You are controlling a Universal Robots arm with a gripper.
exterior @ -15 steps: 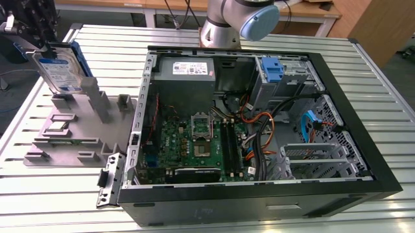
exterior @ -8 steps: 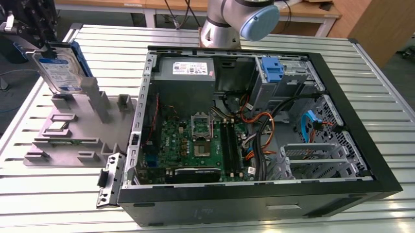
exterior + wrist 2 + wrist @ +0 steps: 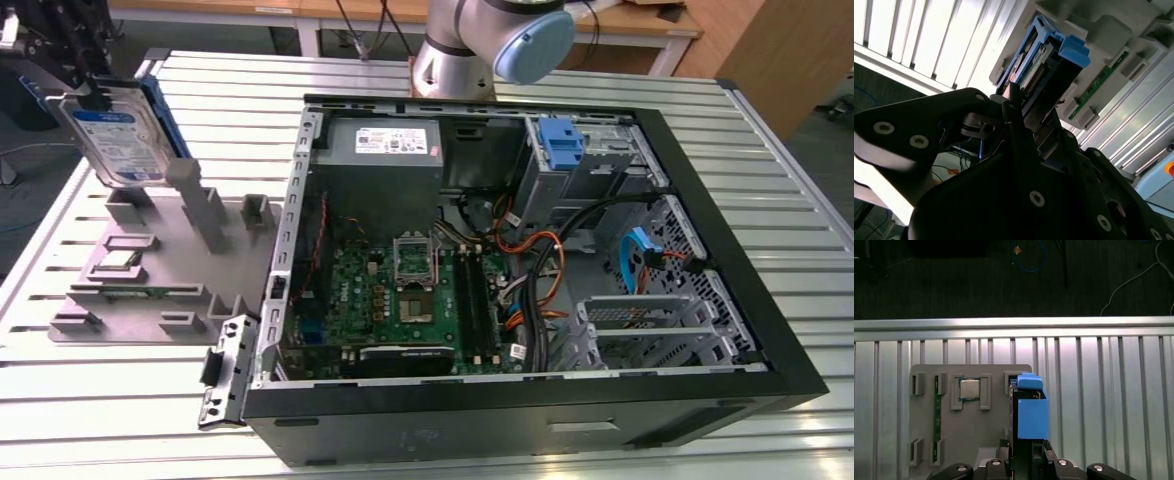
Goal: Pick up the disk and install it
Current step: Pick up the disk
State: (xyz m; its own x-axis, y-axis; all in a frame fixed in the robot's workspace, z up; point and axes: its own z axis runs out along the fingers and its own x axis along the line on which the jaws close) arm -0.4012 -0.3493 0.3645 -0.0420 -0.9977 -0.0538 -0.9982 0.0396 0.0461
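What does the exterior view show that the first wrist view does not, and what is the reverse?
Exterior view: the open computer case, its green board, and the arm beyond it. First wrist view: the dark floor past the edge of the table, with a blue cable on it. Both: the disk clamped upright in the gripper, the grey tray, and the slatted table.

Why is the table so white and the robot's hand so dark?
Second wrist view: light glares off the table slats, washing them white, while the gripper holding the disk sits in shade. First wrist view: only the table's edge glares. Exterior view: strong glare on the slats around the tray.
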